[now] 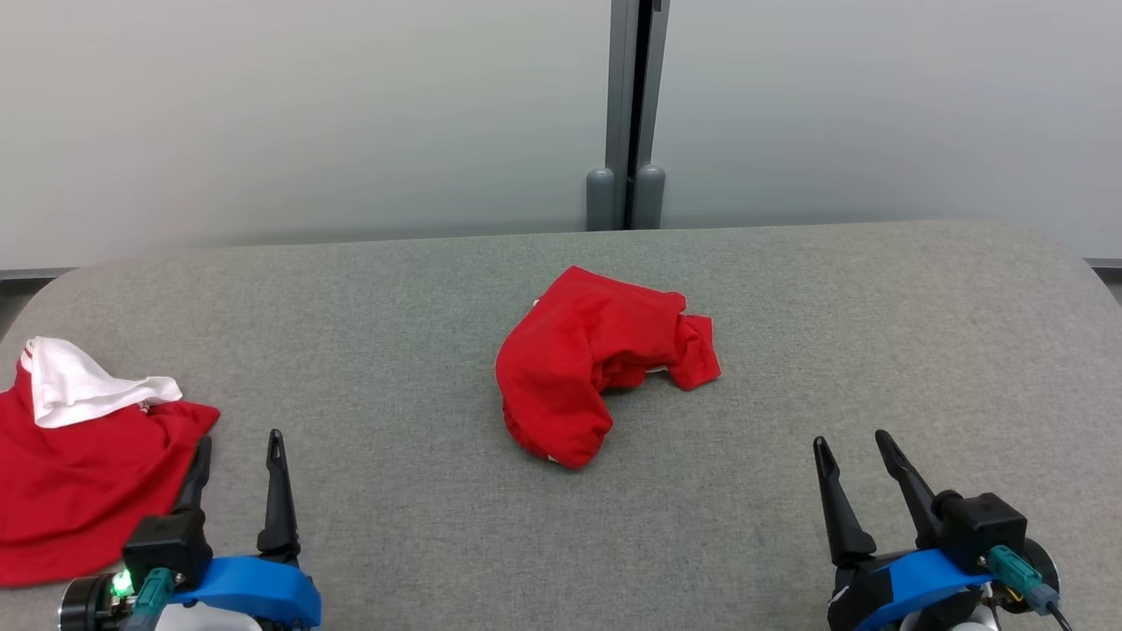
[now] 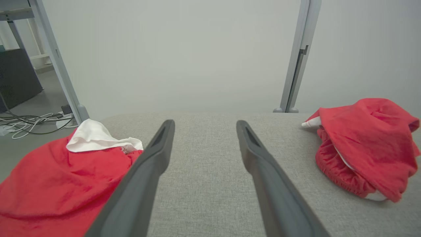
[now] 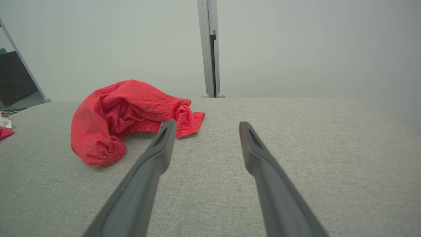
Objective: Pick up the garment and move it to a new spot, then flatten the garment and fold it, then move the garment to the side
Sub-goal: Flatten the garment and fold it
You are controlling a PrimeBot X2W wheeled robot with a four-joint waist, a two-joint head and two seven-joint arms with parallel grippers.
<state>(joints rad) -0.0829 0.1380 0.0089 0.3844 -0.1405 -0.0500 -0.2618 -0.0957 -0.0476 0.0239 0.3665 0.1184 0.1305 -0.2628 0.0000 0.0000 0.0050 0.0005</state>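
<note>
A crumpled red garment (image 1: 596,364) lies bunched in the middle of the grey table (image 1: 789,350). The left wrist view has it at the right (image 2: 365,144), the right wrist view at the left (image 3: 121,115). My left gripper (image 1: 239,449) is raised at the near left, open, nothing between its fingers (image 2: 204,126). My right gripper (image 1: 852,445) sits at the near right, also open and empty (image 3: 205,126). Both are well short of the garment.
A second red piece of clothing with a white part (image 1: 79,438) lies spread at the table's left edge, just beside my left gripper (image 2: 65,177). A pale partition wall with a grey post (image 1: 627,114) stands behind the table. Cables lie on the floor at the left (image 2: 29,121).
</note>
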